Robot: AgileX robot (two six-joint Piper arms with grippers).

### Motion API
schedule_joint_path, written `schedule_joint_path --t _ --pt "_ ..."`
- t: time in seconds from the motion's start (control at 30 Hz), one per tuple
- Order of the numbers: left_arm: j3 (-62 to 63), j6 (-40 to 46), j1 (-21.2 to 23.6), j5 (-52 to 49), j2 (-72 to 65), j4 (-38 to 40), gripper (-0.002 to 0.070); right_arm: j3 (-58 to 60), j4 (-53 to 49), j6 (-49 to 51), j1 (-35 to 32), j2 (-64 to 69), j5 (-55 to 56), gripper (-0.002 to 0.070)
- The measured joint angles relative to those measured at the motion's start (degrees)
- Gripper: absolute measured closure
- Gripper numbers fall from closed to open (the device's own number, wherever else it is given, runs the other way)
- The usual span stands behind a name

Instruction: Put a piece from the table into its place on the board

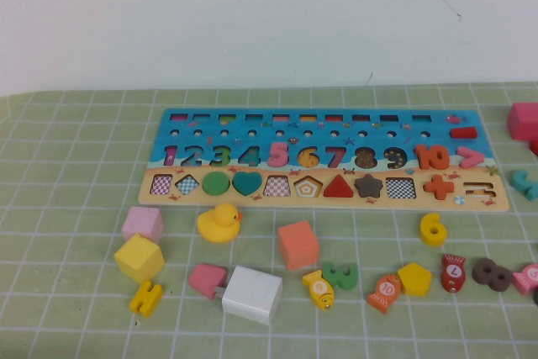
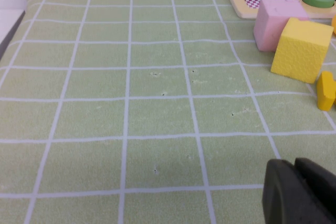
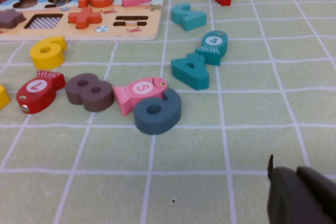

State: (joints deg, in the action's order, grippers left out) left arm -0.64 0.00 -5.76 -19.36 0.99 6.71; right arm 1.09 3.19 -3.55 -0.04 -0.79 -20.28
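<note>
The yellow "6" piece (image 1: 433, 229) lies flat on the green grid table (image 1: 76, 174), just in front of the board's right part; it also shows in the right wrist view (image 3: 48, 52). The board (image 1: 328, 124) lies across the far middle. Its "6" recess (image 1: 308, 157), between the 5 and the 7, looks unfilled. Neither gripper shows in the high view. My left gripper (image 2: 295, 163) is shut and empty, well above bare cloth left of the blocks. My right gripper (image 3: 297, 170) is shut and empty, over the cloth nearer than the loose pieces.
In front of the board lie a yellow duck (image 1: 219, 223), an orange cube (image 1: 298, 244), a white block (image 1: 252, 293), a pink cube (image 1: 143, 223), a yellow pentagon block (image 1: 139, 256) and a yellow "H" (image 1: 145, 298). Fish pieces, a brown 8 (image 1: 490, 273) and teal digits (image 3: 190, 71) lie at the right.
</note>
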Motion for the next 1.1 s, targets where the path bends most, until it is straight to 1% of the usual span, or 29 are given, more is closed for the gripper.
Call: schedule_joint_path --t 0.43,0.57,0.63,0.9,1.0,1.1 --pt "0.0 0.0 0.0 0.0 0.0 0.0 0.0677 0.0 0.0 0.0 0.0 0.0 0.27 0.0679" --pt "0.0 0.0 0.0 0.0 0.0 0.0 0.0677 0.51 0.0 0.0 0.0 0.0 4.85 0.0679" --pt "0.0 0.0 0.0 0.0 0.0 0.0 0.0677 0.51 0.0 0.0 0.0 0.0 10.17 0.0679" --pt "0.0 0.0 0.0 0.0 0.0 0.0 0.0677 0.51 0.0 0.11 0.0 0.0 44.46 0.0679" --pt "0.0 0.0 0.0 0.0 0.0 0.0 0.0677 0.51 0.12 0.1 0.0 0.0 54.47 0.0679" --pt "0.0 0.0 0.0 0.0 0.0 0.0 0.0677 0.51 0.12 0.21 0.0 0.0 61.15 0.0679"
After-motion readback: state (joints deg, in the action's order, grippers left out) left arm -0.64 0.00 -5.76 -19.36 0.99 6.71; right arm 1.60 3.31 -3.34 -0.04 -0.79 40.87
